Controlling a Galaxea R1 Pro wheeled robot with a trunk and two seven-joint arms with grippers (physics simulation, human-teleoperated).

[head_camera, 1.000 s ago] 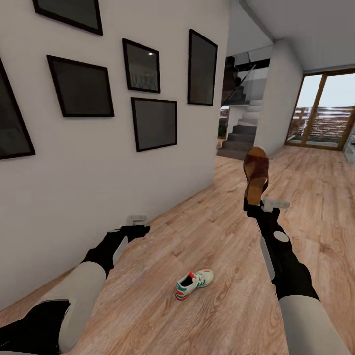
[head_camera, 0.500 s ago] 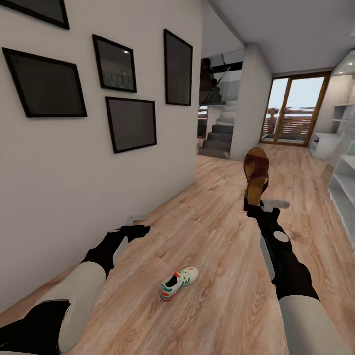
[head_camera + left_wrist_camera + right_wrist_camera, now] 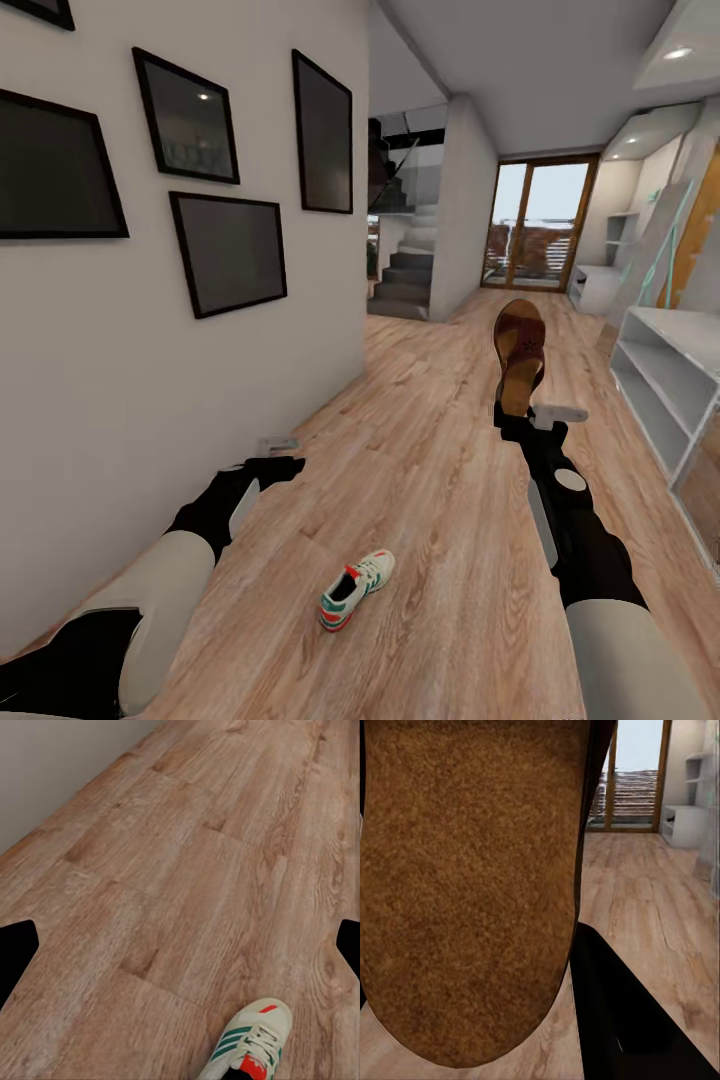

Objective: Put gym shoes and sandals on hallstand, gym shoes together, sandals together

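right claw pinches sandal heel | left claw: open, empty | gym shoe cropped

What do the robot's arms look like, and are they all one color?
No, two colors. Each arm is light grey-white near the body and black farther out. The right arm has a pale oval patch and a round white dot on its black part. The left gripper and right gripper are black with small pale grey pieces.
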